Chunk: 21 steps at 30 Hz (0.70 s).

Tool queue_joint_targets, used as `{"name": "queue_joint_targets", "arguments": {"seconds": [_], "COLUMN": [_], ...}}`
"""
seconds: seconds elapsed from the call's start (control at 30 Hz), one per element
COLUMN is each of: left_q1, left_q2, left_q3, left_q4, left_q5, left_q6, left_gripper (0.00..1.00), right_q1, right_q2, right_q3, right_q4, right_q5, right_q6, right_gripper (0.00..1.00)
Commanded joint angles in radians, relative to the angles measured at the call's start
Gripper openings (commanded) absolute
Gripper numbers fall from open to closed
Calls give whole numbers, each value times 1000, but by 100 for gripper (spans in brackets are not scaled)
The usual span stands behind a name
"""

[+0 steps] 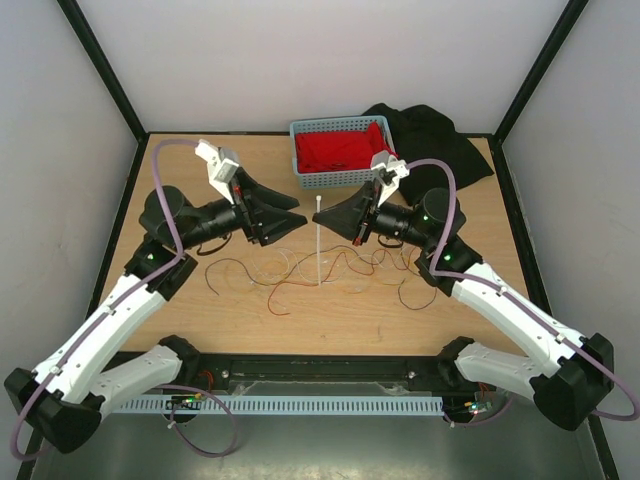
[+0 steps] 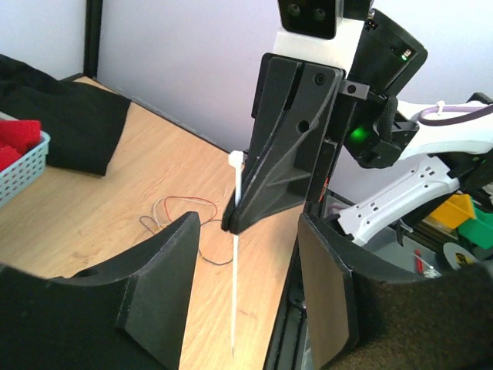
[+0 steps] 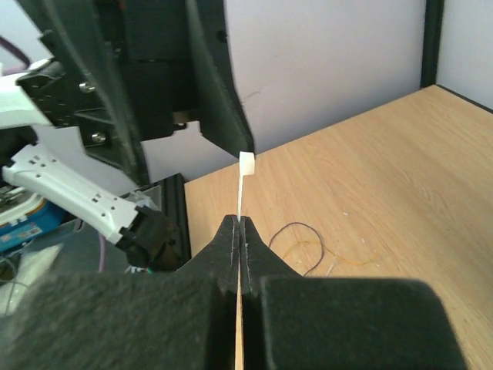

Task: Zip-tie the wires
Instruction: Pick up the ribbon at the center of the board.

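Your right gripper (image 1: 320, 214) stands clamped on the zip tie (image 1: 319, 250) over the middle of the table (image 1: 350, 325). Its jaws are pressed together with the whitish strip pinched between their tips. The grip sits nearer the head end. In the right wrist view the square head pokes out at 12 o'clock of the tips, while the long tail runs off at 6 o'clock, down toward the wood. The tail's end hangs clear of the table.

Your left gripper (image 1: 300, 213) faces it from 9 o'clock, jaws parted wide and holding nothing. In its wrist view the strip shows in the gap between its two fingers (image 2: 166, 262), touching neither.

The wires (image 1: 290, 270), thin curly brown, red-orange and black strands, lie loose on the wood at 6 o'clock of both grippers. In the top view the strip's tail ends over them.

At the table's 12 o'clock a blue basket (image 1: 340, 183) holds a red cloth (image 1: 340, 150), with a black cloth (image 1: 430, 135) at its 3 o'clock.
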<state>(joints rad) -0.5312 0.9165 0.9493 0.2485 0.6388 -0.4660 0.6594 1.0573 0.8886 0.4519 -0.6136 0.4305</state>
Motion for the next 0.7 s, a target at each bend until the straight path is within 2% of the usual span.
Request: {"name": "queue_joint_targets", "arguments": {"seconds": [0.0,0.1,0.47,0.57,0.67], "left_q1": [0,-14,-75,-78,-78], "left_q2": [35,62,135,141,139], "left_q3": [-10,-16,16,15,13], "left_q4": [169,224,255,257,258], "left_q5": [44,37,12,4,-5], "left_q6": [-120,-144,-107,-101,-91], "left_gripper": [55,51,42,32,16], "right_q1": [-2,0,13,14,13], "right_q2": [-25,-19,-1,1,3], "right_q3": [-2,-9,-19,-20,-19], "right_q4": [86,103,119,115,105], "right_q5": [-94,-103,-93,-87,-81], "right_q6": [38,52,67,67,61], "right_gripper": [0,0,0,0,0]}}
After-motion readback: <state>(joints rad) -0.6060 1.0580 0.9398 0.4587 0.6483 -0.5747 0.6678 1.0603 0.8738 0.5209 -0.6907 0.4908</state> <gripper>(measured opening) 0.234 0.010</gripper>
